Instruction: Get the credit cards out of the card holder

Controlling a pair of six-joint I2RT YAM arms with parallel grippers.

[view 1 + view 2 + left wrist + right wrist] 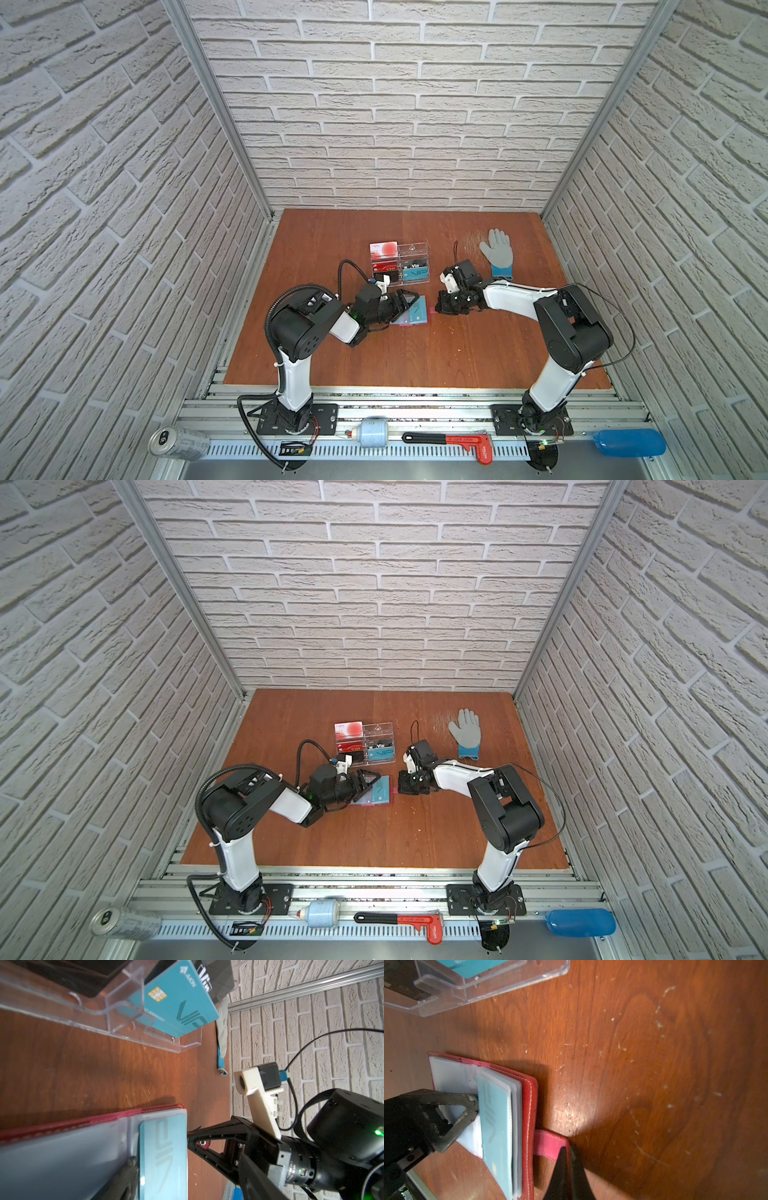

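Left gripper stood jaws apart over the open card holder just beside the acrylic stand, one fingertip at the long edge of the teal credit card. That card's long axis ran away from the stand. Right gripper pinched the snap tab, farther from the card.

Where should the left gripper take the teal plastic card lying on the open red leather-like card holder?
Probably the long edge of the teal plastic card nearest the left gripper, approached low from that side. The card lies flat on the pale sleeves of the red card holder, so only an edge gives purchase, and one finger of the open gripper touches that edge.
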